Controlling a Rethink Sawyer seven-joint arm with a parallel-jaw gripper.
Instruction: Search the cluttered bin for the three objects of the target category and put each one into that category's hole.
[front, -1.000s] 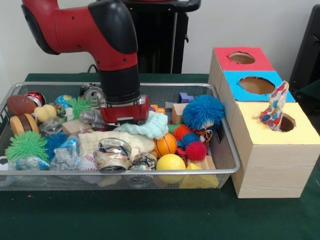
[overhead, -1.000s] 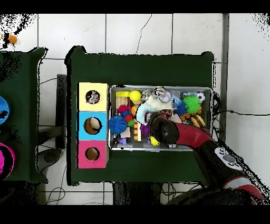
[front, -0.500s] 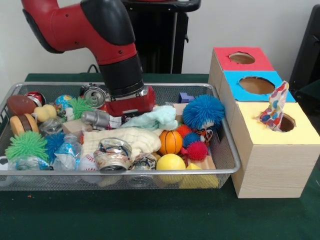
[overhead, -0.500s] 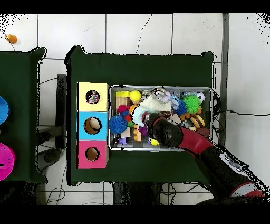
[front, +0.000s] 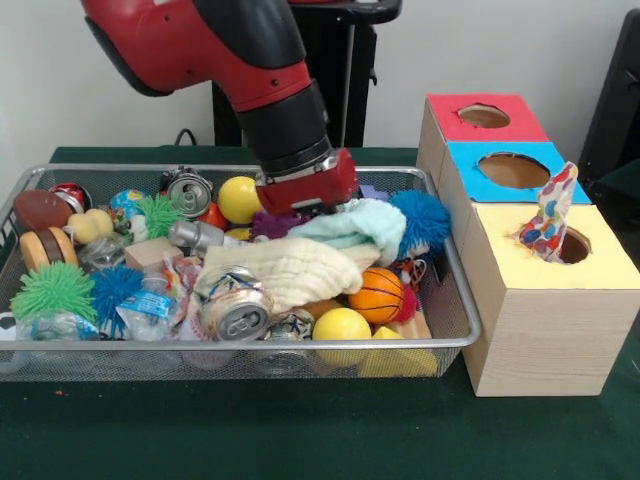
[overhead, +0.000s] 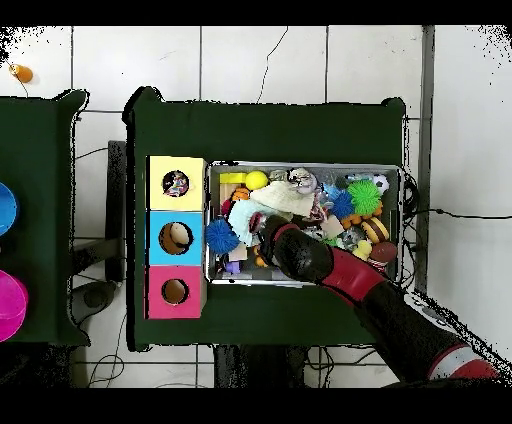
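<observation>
One patterned cloth is already being lodged in the yellow box's hole. A mint cloth is being carried from the bin; the gripper's grip cannot be told.

**Arm low over a crowded basket**

The red and black arm reaches down into the wire basket, its wrist just above a pale green cloth (its fingers are hidden). A cream cloth lies beside it, near a crushed can, a small basketball and a yellow ball. A blue spiky ball sits at the basket's right end. Beside the basket stands a box with red, blue and yellow tops; a patterned cloth sticks out of the yellow hole.
</observation>
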